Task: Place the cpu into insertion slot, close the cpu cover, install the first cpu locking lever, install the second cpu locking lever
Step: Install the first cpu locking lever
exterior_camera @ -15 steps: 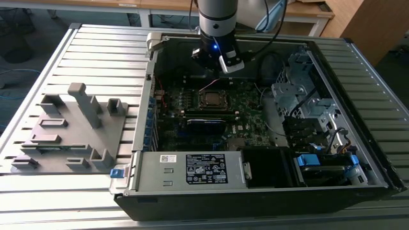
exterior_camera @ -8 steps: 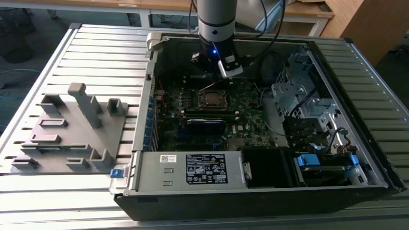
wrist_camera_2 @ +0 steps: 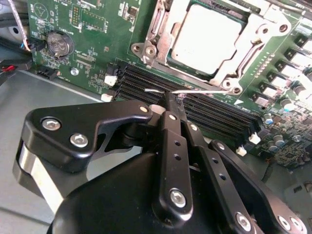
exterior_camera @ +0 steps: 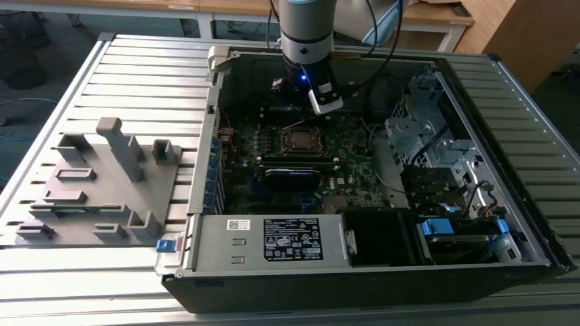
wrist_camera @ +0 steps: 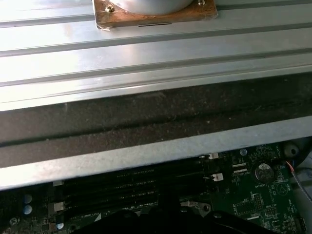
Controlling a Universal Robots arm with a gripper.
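The cpu (wrist_camera_2: pixel 207 31) lies seated in the insertion slot (exterior_camera: pixel 302 140), its pale metal top facing up. The silver cpu cover (wrist_camera_2: pixel 256 44) lies flat around it as a frame. A thin wire locking lever (wrist_camera_2: pixel 195 91) runs along the socket's edge, beside the black memory slots (wrist_camera_2: pixel 204 109). In the second wrist view my gripper (wrist_camera_2: pixel 168 100) is shut, with its fingertips right at this lever rod; I cannot tell if they touch it. In the exterior view the gripper (exterior_camera: pixel 313 112) hangs over the motherboard (exterior_camera: pixel 349 146) just beyond the socket.
The open computer case (exterior_camera: pixel 363 272) stands on a slotted aluminium table (wrist_camera: pixel 146 53). Drive cages and cables (exterior_camera: pixel 435 142) fill the exterior view's right side of the case. A grey fixture plate (exterior_camera: pixel 100 183) lies at the exterior view's left. A coin battery (wrist_camera_2: pixel 57 44) sits on the board.
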